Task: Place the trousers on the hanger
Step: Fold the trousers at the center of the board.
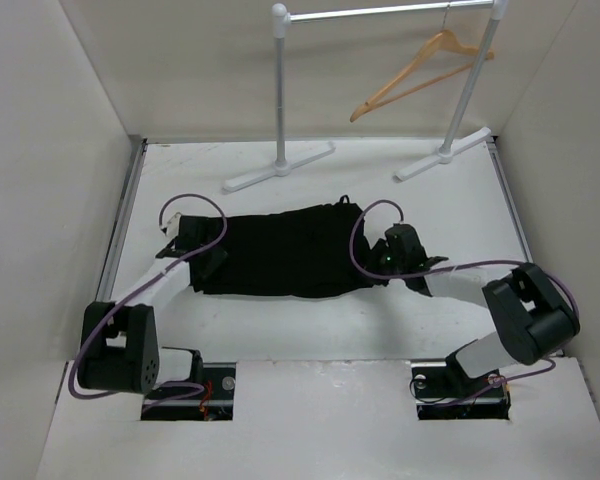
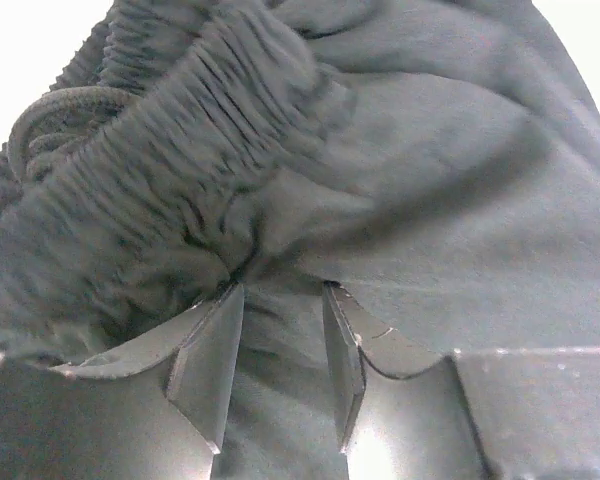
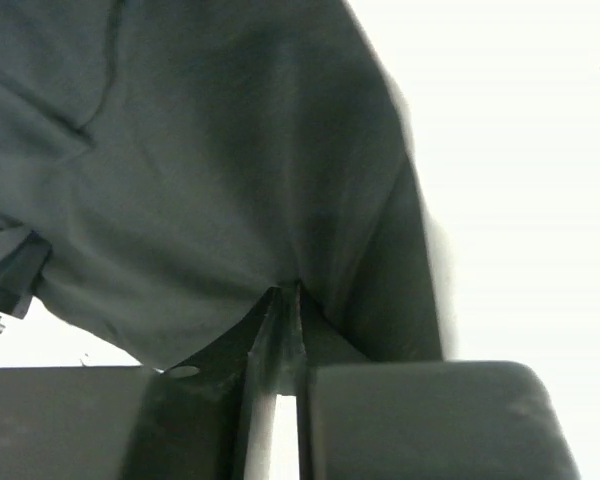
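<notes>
You are working the pick-up step. Only the right claw is gripping the trousers point(image 1: 280, 255), which are lying folded into a dark block in the middle of the desk point(image 1: 310, 325), between the two arms. The left claw point(image 2: 282, 300) is sitting at the garment's left edge, its jaws standing partly open and closing over the cloth. The right claw point(image 3: 285, 292) is biting the right edge, its jaws almost together on a thin fold. The hanger point(image 1: 420, 72) is hanging empty and tilted on the rail point(image 1: 380, 12) at the far right, well apart from the cloth, so nothing is going over its bottom bar yet.

As I judge it, the next move is asking you to close the left claw and open the right for a new grip. After that comes a carry toward the far right, then feeding one end over the bar without knocking the free-hanging hanger askew.

The trousers are looking plain black, soft and matte. In the left wrist view a ribbed elastic band and a loop of cord are showing, with wrinkles running in toward the fingers. In the right wrist view, smooth cloth is drawing to a point at the pinch.
</notes>
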Action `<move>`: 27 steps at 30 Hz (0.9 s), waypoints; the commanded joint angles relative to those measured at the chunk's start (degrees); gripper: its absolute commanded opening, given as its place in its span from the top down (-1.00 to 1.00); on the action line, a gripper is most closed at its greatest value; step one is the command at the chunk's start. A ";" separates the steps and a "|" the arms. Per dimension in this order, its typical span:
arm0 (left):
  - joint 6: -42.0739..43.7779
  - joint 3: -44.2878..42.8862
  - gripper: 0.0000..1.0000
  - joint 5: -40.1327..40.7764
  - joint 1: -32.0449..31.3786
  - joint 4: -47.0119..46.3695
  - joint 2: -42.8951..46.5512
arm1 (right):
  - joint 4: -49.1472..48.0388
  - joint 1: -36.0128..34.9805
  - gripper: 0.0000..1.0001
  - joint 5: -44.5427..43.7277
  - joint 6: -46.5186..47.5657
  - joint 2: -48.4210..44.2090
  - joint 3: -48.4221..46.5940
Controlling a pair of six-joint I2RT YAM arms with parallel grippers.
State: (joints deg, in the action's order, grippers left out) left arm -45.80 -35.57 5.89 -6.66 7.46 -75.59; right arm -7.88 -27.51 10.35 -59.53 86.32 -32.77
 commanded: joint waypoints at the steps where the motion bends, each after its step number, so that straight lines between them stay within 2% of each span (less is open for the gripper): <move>1: 0.71 -1.51 0.30 -1.49 0.02 1.49 6.23 | 3.90 -0.40 0.56 -0.85 0.81 -6.50 -0.62; 3: 0.71 -3.18 0.32 -2.20 -0.68 3.69 9.39 | 9.17 -0.40 0.26 -1.47 2.56 -11.68 -2.81; 5: 0.71 -5.54 0.35 -2.03 -2.25 6.06 12.03 | 13.65 -0.40 0.05 -1.65 4.50 -16.34 -5.44; 7: 1.06 -8.18 0.37 -1.50 -3.92 7.99 13.01 | 17.88 0.13 -0.06 -1.82 6.87 -20.21 -9.22; 8: 1.50 -9.59 0.37 -1.06 -5.06 8.61 13.10 | 18.94 0.83 -0.04 -2.26 8.19 -21.10 -11.24; 9: 1.85 -10.65 0.39 -0.62 -6.38 8.79 12.75 | 19.21 1.62 0.10 -2.52 9.50 -20.94 -13.52; 10: 2.12 -11.53 0.41 -0.27 -8.22 8.45 12.14 | 18.78 2.58 0.35 -1.92 11.52 -18.76 -16.76; 12: 2.03 -12.41 0.45 0.08 -10.60 7.92 10.74 | 17.73 3.73 0.73 -1.04 13.64 -13.41 -21.60; 13: 1.94 -12.68 0.48 0.26 -11.92 7.66 10.03 | 17.03 4.43 0.83 0.01 14.17 -9.81 -24.41; 19: -0.34 -11.63 0.57 3.33 -19.57 8.18 9.85 | 10.09 5.93 0.87 7.22 11.90 8.75 -34.28; 27: -3.15 -8.64 0.57 3.69 -21.16 11.87 15.47 | 5.69 9.44 0.82 10.13 8.64 24.75 -41.04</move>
State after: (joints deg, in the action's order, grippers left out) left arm -47.35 -44.88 8.01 -27.38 17.23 -63.16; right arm 2.92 -20.10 18.24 -49.50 109.12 -68.51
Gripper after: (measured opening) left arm 0.217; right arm 0.086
